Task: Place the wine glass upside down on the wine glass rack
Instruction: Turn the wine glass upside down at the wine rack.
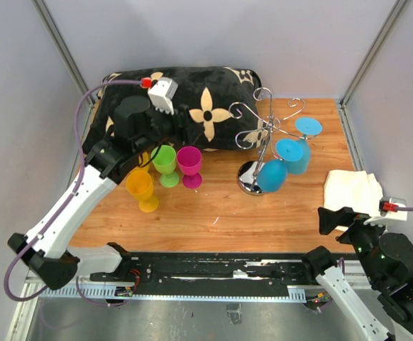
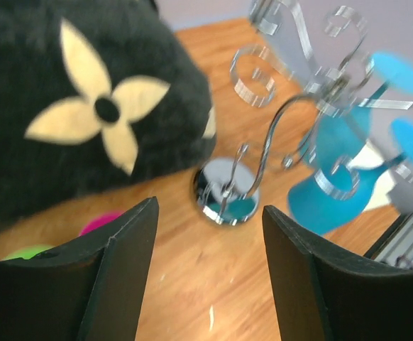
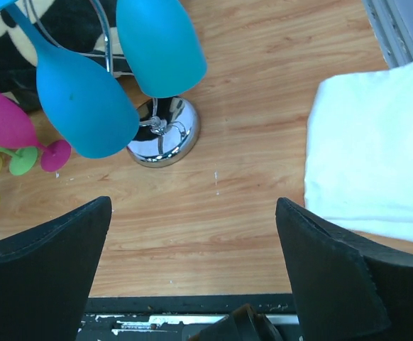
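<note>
The chrome wine glass rack (image 1: 265, 128) stands on its round mirrored base (image 1: 250, 179) at the middle right of the table. Two blue wine glasses (image 1: 272, 175) (image 1: 296, 154) hang upside down from it. Two orange glasses (image 1: 142, 187), a green glass (image 1: 165, 163) and a magenta glass (image 1: 190, 165) stand upright left of it. My left gripper (image 1: 165, 140) is open and empty, hovering above the green glass; its wrist view (image 2: 210, 234) faces the rack base (image 2: 226, 190). My right gripper (image 1: 341, 220) is open and empty near the front right edge, also open in its wrist view (image 3: 192, 234).
A black pillow with cream flowers (image 1: 185, 99) lies along the back of the table, behind the glasses. A folded white cloth (image 1: 353, 190) lies at the right edge, and shows in the right wrist view (image 3: 370, 149). Grey walls close in the sides.
</note>
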Tool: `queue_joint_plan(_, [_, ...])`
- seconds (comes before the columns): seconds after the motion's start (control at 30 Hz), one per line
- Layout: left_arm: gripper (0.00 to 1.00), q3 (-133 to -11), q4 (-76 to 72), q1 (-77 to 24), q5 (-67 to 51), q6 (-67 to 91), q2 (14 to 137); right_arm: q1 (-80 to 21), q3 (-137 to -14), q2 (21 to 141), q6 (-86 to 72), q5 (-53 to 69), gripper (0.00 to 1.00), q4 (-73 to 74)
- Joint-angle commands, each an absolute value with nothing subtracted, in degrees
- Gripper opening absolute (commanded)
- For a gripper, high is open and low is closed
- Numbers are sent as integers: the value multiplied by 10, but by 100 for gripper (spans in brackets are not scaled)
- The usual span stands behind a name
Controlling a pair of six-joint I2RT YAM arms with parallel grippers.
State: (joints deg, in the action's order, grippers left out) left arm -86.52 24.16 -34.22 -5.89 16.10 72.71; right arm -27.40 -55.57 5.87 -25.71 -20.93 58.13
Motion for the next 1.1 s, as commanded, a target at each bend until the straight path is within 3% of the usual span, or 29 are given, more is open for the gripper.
queue_joint_plan(0.0, [66,-767,291,-338,-18,149,647,-283,-608,112,-314,-251,99,662])
queue_joint_plan(0.23, [75,-670,381,-338,38,188,554,-283,-720,236,-283,-236,99,666])
queue_joint_plan(0.33, [97,-649,409,-338,65,215,522,-283,-768,282,-256,-233,99,637])
queue_joint_plan(0.37, [99,-646,415,-338,76,225,513,-283,-782,298,-251,-229,99,619])
queue_joint_plan(0.43, [100,-640,427,-338,97,245,496,-283,-810,336,-241,-213,98,593])
queue_joint_plan(0.8, [100,-620,487,-338,224,323,449,-283,-944,581,-212,-96,69,495])
queue_joint_plan(1.07, [100,-576,455,-338,193,330,381,-291,-968,661,-211,-82,59,447])
